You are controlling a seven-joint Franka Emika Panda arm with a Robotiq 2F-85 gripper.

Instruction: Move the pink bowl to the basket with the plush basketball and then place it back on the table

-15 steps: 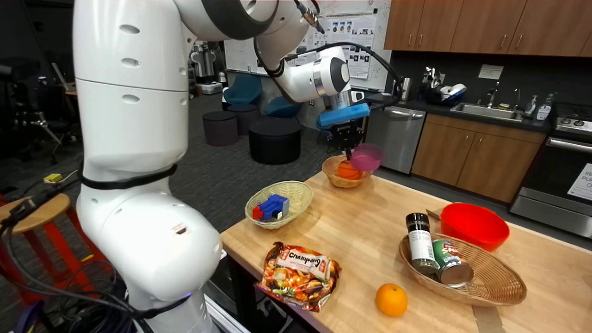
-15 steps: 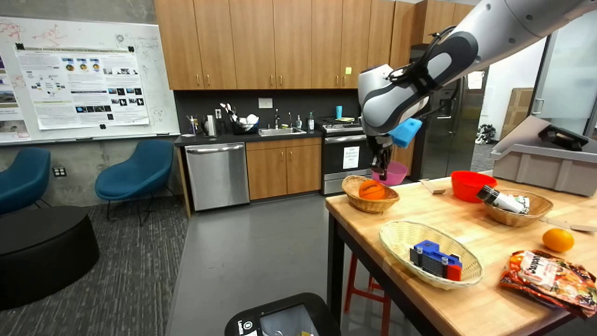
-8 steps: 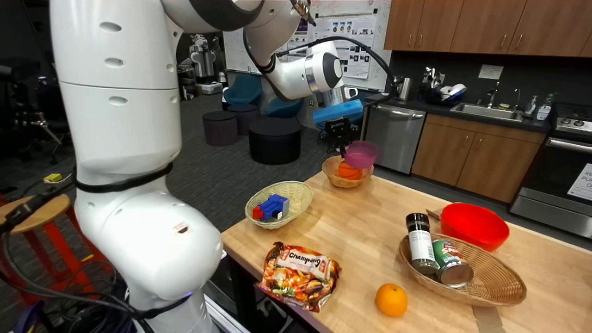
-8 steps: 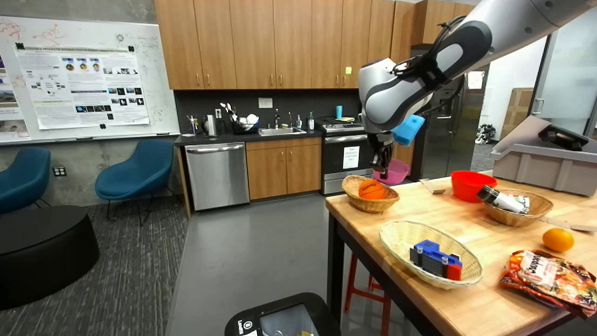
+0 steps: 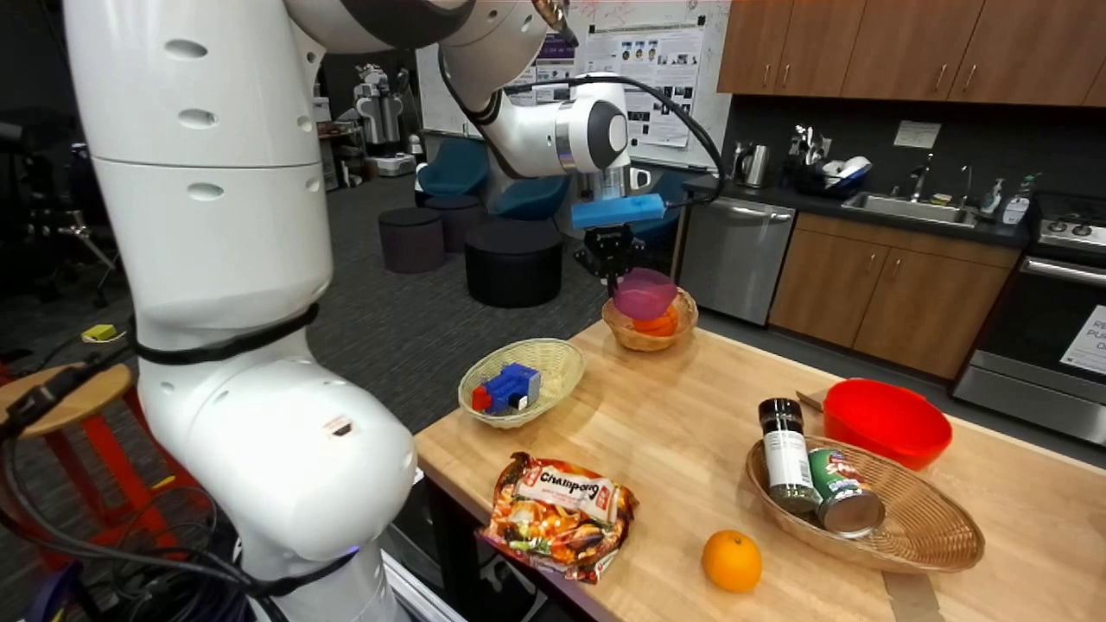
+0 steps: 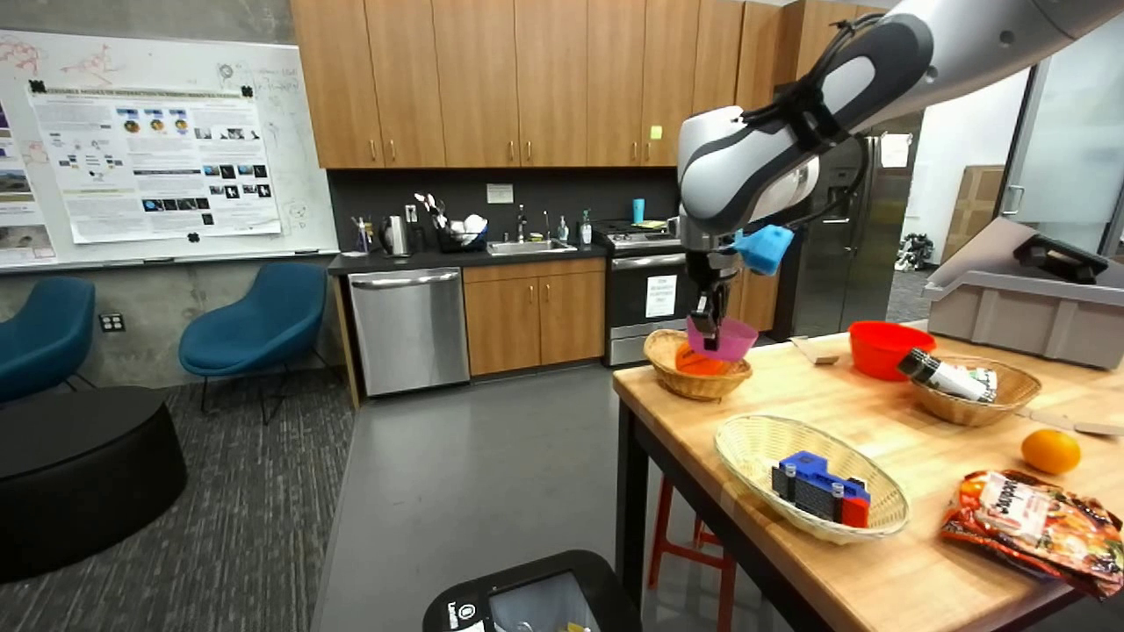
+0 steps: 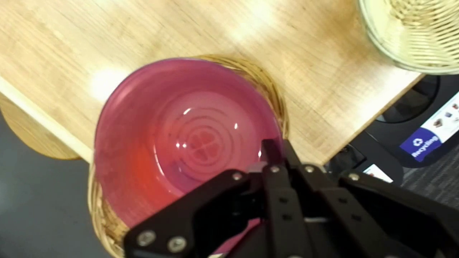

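My gripper (image 7: 281, 147) is shut on the rim of the pink bowl (image 7: 200, 122), one finger inside the wall and one outside. In both exterior views the bowl (image 5: 644, 294) overlaps the basket (image 6: 702, 386) at the far end of the table (image 7: 322, 82); whether they touch I cannot tell. The plush basketball (image 5: 661, 325) lies in that basket, partly covered by the bowl. In the wrist view its orange shows through the bowl's pink wall, and the basket's rim (image 7: 274, 93) circles out from beneath the bowl.
A pale basket (image 5: 553, 380) with blue blocks (image 5: 510, 386) stands near the basketball's basket. Farther along are a noodle packet (image 5: 562, 518), an orange (image 5: 731, 560), a red bowl (image 5: 886, 422) and an oval basket (image 5: 924, 527) holding a spice jar and a can. A table edge runs beside the basketball's basket.
The gripper has carried the pink bowl leftward in both exterior views, and it covers more of the plush basketball. The baskets have stayed put.
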